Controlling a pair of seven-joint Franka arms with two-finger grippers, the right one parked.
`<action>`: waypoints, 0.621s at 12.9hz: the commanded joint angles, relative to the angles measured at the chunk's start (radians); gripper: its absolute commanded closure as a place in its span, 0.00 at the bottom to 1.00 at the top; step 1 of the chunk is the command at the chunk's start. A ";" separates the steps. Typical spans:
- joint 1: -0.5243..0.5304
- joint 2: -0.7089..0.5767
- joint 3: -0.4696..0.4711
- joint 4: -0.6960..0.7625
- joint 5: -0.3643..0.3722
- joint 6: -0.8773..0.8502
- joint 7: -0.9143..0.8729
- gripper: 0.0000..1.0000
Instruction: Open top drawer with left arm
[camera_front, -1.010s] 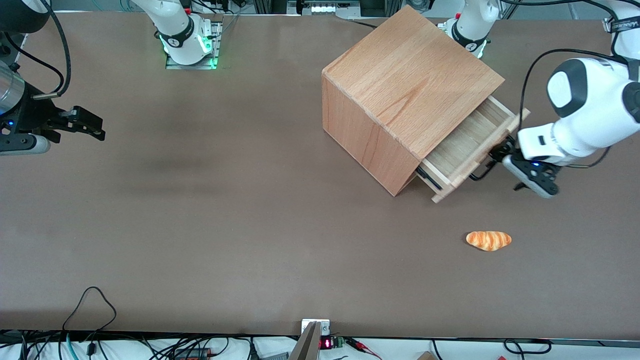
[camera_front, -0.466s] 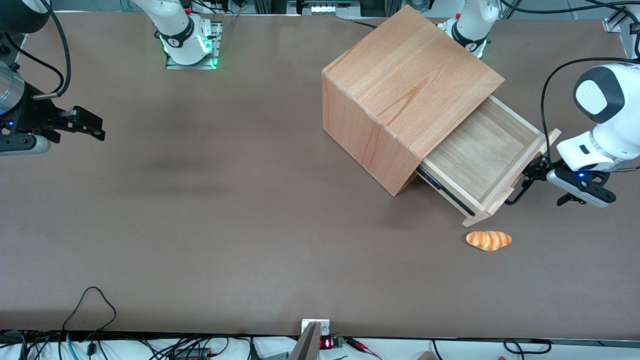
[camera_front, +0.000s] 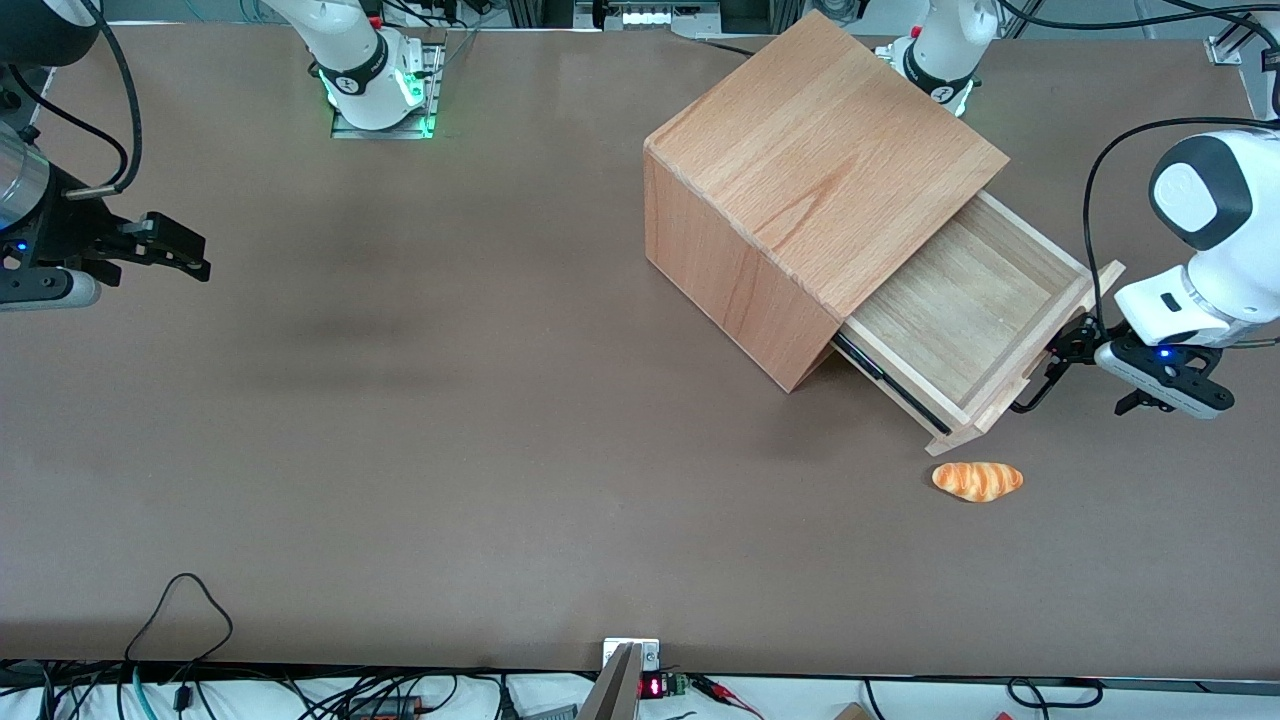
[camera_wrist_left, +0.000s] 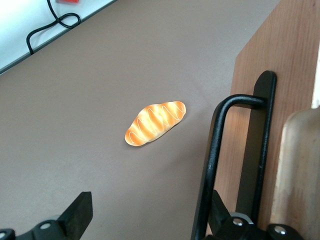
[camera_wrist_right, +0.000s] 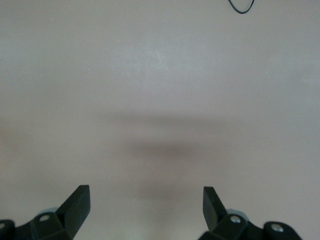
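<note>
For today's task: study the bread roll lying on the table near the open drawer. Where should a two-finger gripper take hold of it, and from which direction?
Grip the bread roll across its narrow middle, coming straight down from above. It lies flat and alone on the table, long axis level, so fingers fit either side of its short width. The gripper is open at the top drawer handle.

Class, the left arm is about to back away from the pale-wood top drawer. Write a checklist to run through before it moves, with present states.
1. Shallow pale-wood top drawer pulled out of the beech cube casing: ok.
2. Left arm's gripper, in front of the drawer, fingers apart: ok.
3. Thin black wire handle free of the fingers: cannot tell; it runs close by one.
4. Orange striped bread roll apart from the drawer: ok, nearer the front camera.
</note>
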 joint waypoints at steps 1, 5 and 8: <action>-0.003 -0.017 0.004 0.053 0.027 -0.057 -0.020 0.01; -0.003 -0.020 0.002 0.151 0.041 -0.226 -0.018 0.01; -0.003 -0.049 0.002 0.168 0.041 -0.344 -0.020 0.01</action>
